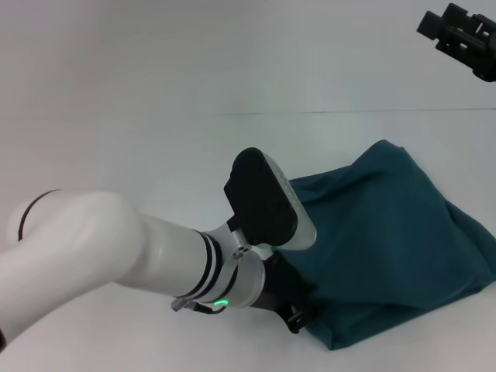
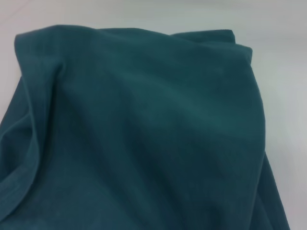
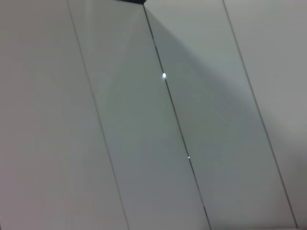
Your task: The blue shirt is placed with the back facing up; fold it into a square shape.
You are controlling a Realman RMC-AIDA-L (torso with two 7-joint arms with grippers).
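Observation:
The blue shirt [image 1: 387,232] lies bunched in a rough folded heap on the white table at the right of the head view. It fills the left wrist view, blue shirt [image 2: 153,134], with a hemmed edge curling along one side. My left gripper [image 1: 297,316] is low at the shirt's near left edge, mostly hidden behind its own wrist and the fabric. My right gripper [image 1: 463,37] hangs high at the far right, well above and away from the shirt. The right wrist view holds no shirt.
The white table [image 1: 139,139] stretches bare to the left of and behind the shirt. My left forearm [image 1: 93,248] crosses the near left corner. The right wrist view has only pale panels with thin dark seams [image 3: 175,120].

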